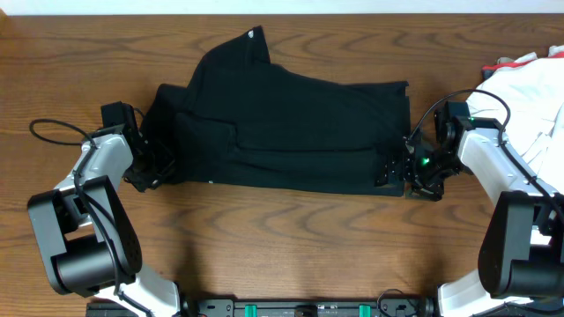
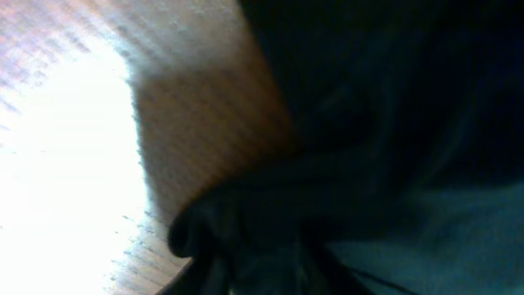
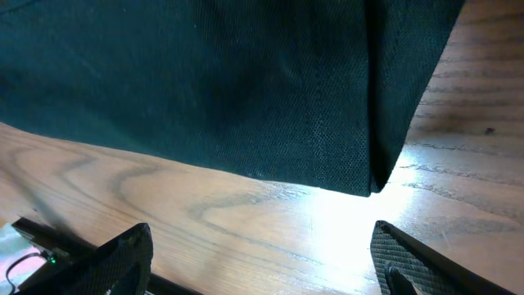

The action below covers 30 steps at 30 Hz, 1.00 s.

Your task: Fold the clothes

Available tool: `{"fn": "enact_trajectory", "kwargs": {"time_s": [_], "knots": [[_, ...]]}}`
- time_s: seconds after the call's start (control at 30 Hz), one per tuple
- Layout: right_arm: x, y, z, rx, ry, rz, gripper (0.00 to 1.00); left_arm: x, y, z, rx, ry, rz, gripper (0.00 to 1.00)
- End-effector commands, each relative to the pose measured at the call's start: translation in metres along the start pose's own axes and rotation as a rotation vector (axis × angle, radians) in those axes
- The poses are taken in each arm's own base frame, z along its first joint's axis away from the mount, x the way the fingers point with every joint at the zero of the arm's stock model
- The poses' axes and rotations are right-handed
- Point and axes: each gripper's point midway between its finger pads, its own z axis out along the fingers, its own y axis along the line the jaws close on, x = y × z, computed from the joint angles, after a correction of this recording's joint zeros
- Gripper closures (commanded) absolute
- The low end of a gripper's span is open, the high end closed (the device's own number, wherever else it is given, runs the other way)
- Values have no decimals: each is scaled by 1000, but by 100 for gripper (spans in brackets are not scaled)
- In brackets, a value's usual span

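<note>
Overhead: the black shirt (image 1: 291, 132) lies spread on the desk (image 1: 291, 238) between the two claws. The left claw (image 1: 152, 172) meets its left edge. The right claw (image 1: 398, 173) sits at its lower right corner, with a white cloth heap (image 1: 529, 97) off to that claw's right.

Left wrist: blurred, bunched dark fabric lies right at the claw; I cannot tell whether it is clamped.

Right wrist: the jaws stand apart and empty, the shirt corner just ahead.

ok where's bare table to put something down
Bare wood: the near strip between the black shirt and the robot bases, and the far left corner. Crowded: both shirt ends by the left arm and right arm, and the white cloth heap.
</note>
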Motion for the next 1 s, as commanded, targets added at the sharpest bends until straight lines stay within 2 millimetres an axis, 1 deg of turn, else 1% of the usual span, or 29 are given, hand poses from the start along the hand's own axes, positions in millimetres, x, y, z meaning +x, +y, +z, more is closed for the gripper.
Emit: {"fn": "enact_trajectory", "kwargs": {"time_s": [0.0,0.07,0.17,0.27,0.37,0.5,0.63,0.67,0.7,0.73,0.77,0.8,0.83,0.9,0.97], "knots": [[3,8,5,-6,3,-18,18,7,7,9,-27,34,-7,91],[0,6,8,-8,-13,-7,20,9,8,9,-32,44,-5,94],[-1,3,16,-11,-24,40,24,12,10,8,-38,57,20,94],[-1,0,22,-13,-37,64,25,14,11,8,-42,65,36,94],[-11,-1,27,-26,-86,109,28,15,11,8,-43,67,37,94],[-22,-5,37,-51,-150,206,30,16,12,8,-44,72,51,94],[-34,-6,44,-77,-216,221,35,21,14,7,-54,91,69,94],[-36,-6,44,-81,-225,221,39,22,15,7,-57,98,73,94],[-36,-7,45,-81,-229,219,48,23,16,6,-59,103,74,94],[-36,-7,45,-80,-229,219,55,24,16,6,-61,108,73,94],[-36,-8,45,-73,-229,221,61,25,17,6,-63,111,73,94],[-35,-10,45,-61,-227,224,65,26,17,6,-64,113,72,94],[-33,-12,46,-49,-223,222,73,27,17,5,-65,116,71,94],[-29,-18,46,-17,-213,213,83,28,18,3,-68,120,71,94],[-24,-28,47,38,-202,219,89,29,19,-1,-68,120,79,94]]}}
